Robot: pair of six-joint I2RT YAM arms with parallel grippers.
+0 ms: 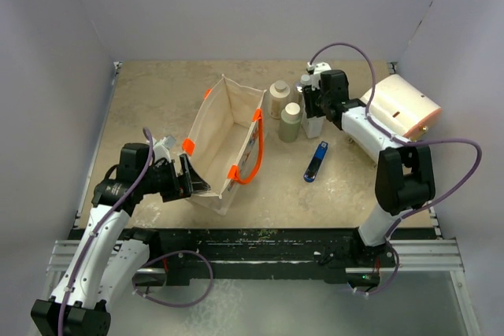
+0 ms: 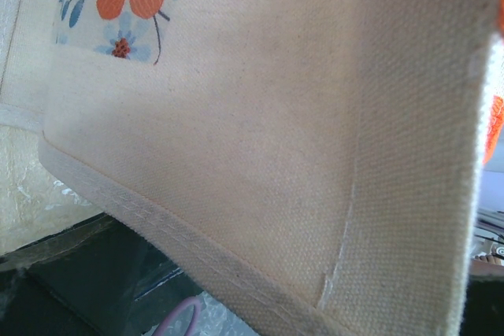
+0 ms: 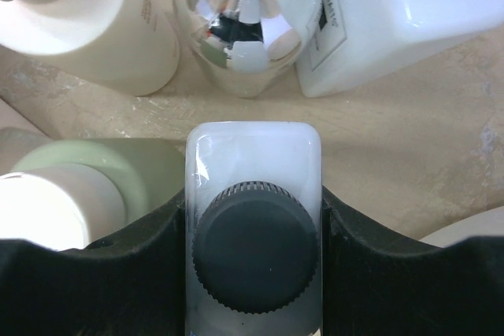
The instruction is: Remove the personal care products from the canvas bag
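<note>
The canvas bag [image 1: 227,133] stands open at the table's left-middle, and its cloth [image 2: 260,131] fills the left wrist view. My left gripper [image 1: 183,179] is shut on the bag's near left corner; its fingers are hidden in its own view. My right gripper [image 1: 313,116] is shut on a white squarish bottle [image 3: 253,194] with a dark cap, held upright at table level right of the bag. Beside it stand a beige bottle [image 1: 279,98], an olive bottle [image 1: 290,122], a silver bottle [image 3: 248,25] and a second white bottle [image 3: 394,13]. I see no bottles inside the bag.
A flat blue stick [image 1: 316,161] lies on the table in front of the bottles. A big cream cylinder [image 1: 404,106] lies at the right wall behind my right arm. Grey walls close in the table on three sides.
</note>
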